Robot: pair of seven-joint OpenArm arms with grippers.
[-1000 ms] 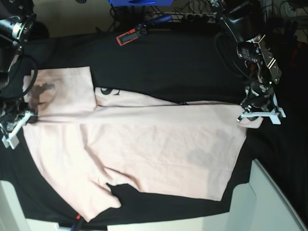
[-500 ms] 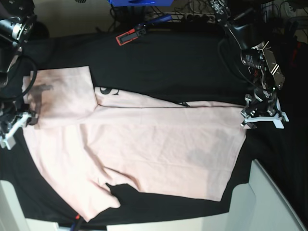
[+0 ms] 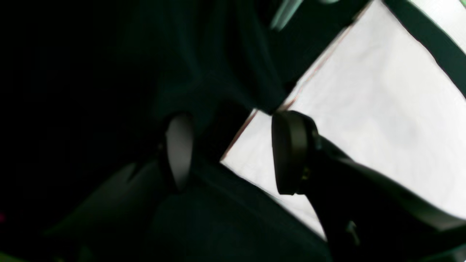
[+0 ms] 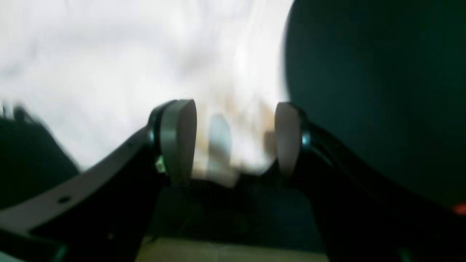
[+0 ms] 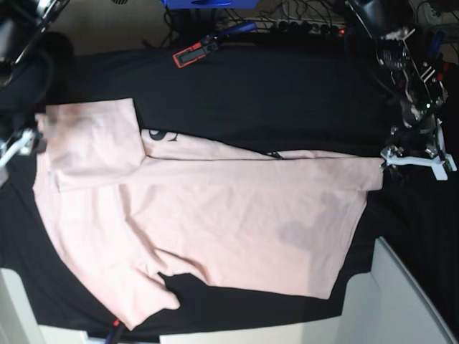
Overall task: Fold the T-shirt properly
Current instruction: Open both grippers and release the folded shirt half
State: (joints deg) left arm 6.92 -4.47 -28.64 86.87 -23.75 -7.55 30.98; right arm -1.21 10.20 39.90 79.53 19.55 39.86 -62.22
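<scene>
Tools: 2, left tool (image 3: 233, 149) & right tool (image 4: 233, 140) both spread, empty; 1 T-shirt (image 5: 215, 215).

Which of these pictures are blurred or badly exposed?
Right wrist view: strong motion blur, the T-shirt washed out to white. Left wrist view: sharper, but the black cloth is nearly lost in darkness and the shirt overexposed. Base view: evenly lit; only the right gripper at the edge is smeared.

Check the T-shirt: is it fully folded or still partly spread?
Partly folded: the T-shirt lies doubled lengthwise on the black cloth, lettering peeking out at the fold, one sleeve still splayed.
</scene>
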